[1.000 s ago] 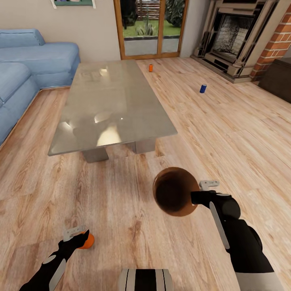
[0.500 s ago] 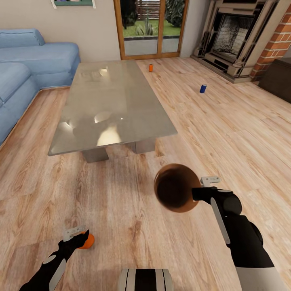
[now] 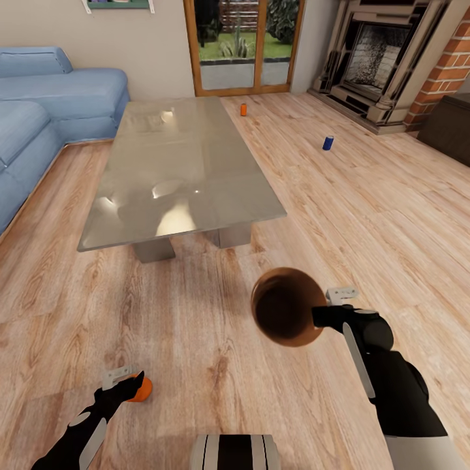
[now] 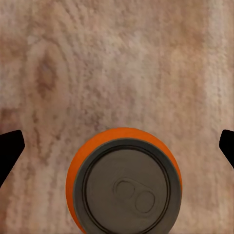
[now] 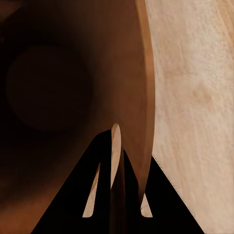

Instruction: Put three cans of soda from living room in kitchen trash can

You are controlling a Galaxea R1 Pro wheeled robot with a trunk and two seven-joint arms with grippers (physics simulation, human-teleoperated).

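An orange can of soda (image 3: 142, 390) stands upright on the wood floor at the near left. My left gripper (image 3: 128, 384) hovers right over it, open. In the left wrist view the can's silver top (image 4: 126, 187) lies between the widely spread fingertips (image 4: 9, 148). My right gripper (image 3: 318, 317) is shut on the rim of the tash can (image 3: 286, 315), held above the floor and tipped so its copper-brown inside (image 5: 58, 97) faces me. A second orange can (image 3: 243, 109) and a blue can (image 3: 328, 142) stand on the floor farther back.
A long glass-topped low table (image 3: 183, 170) fills the middle, with the blue sofa (image 3: 39, 111) to its left. Glass doors (image 3: 243, 46) and the brick fireplace (image 3: 385, 59) line the back. Open wood floor runs along the right side.
My right arm has carried the tash can slightly to the right and toward me. The left gripper and the near orange can have not moved.
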